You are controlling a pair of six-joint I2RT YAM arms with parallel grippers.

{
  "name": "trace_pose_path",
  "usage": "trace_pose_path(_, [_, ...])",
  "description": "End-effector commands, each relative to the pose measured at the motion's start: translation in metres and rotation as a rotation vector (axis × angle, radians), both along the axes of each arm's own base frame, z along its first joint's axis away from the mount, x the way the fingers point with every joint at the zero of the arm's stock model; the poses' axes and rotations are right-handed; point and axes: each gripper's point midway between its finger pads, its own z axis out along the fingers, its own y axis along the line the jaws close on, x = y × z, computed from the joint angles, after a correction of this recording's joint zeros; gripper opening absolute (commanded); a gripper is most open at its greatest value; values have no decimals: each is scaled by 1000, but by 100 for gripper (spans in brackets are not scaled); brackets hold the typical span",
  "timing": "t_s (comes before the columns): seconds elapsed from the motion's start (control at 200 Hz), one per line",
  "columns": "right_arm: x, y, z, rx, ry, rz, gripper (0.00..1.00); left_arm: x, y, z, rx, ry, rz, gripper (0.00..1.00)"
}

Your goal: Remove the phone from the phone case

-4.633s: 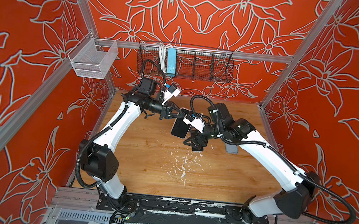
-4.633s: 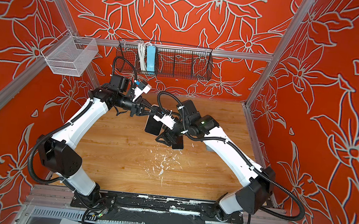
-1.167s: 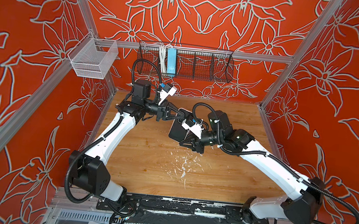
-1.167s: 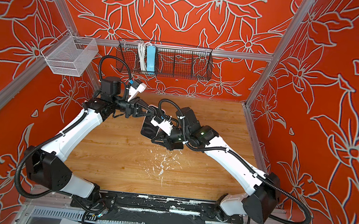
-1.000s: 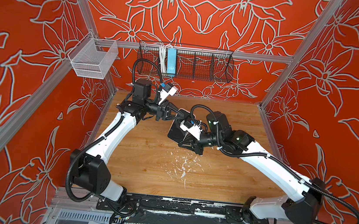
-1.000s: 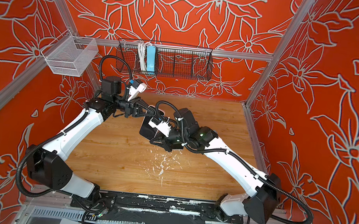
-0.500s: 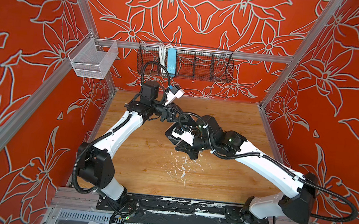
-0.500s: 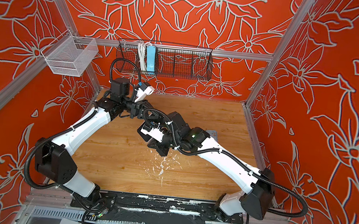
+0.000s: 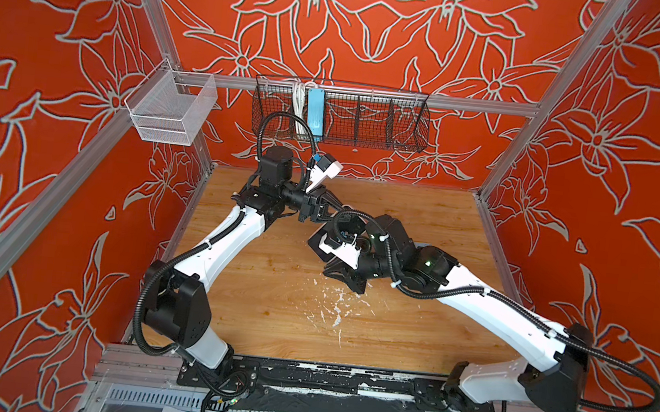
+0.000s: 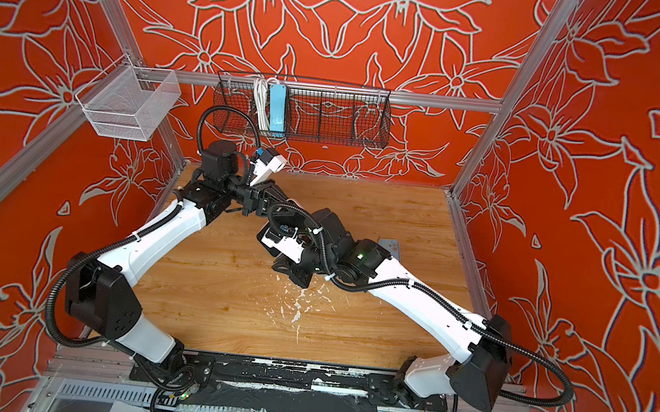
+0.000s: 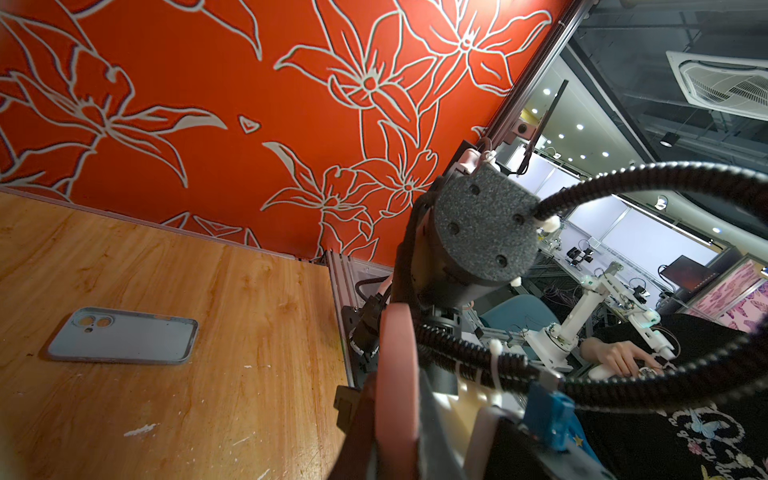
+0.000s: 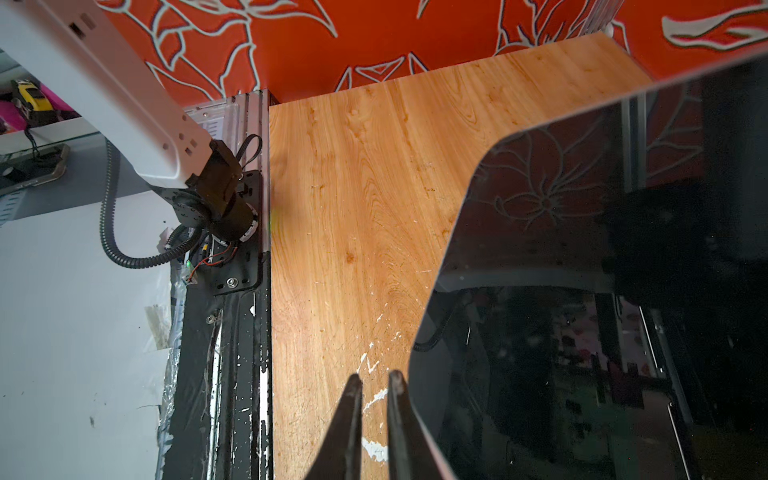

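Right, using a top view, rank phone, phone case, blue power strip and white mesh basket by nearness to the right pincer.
1. phone, just beside the right pincer.
2. phone case, flat on the table, right side.
3. blue power strip, in the black wire basket at the back.
4. white mesh basket, hung far left.

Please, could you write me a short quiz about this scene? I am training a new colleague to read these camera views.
1. True or false: the phone case lies empty on the table.
2. In the right wrist view the phone is beside the right gripper. What is between the gripper's fingertips? A. the phone B. the phone case C. nothing
3. How many baskets hang on the frame in both top views?
Key: 1 true; 2 C; 3 two, a white mesh basket and a black wire basket.
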Motion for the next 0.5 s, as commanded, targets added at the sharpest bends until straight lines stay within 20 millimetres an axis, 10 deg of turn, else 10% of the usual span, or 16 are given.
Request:
trace_pose_path(0.0, [-2, 3, 43, 167, -63, 37, 29, -8, -4, 15, -22, -70, 5, 0])
trace_pose_path(0.31, [7, -20, 53, 266, -4, -12, 30, -17, -1, 25, -24, -82, 43, 0])
trace_pose_path(0.495, [16, -35, 57, 352, 61, -60, 31, 10, 5, 36, -13, -29, 250, 0])
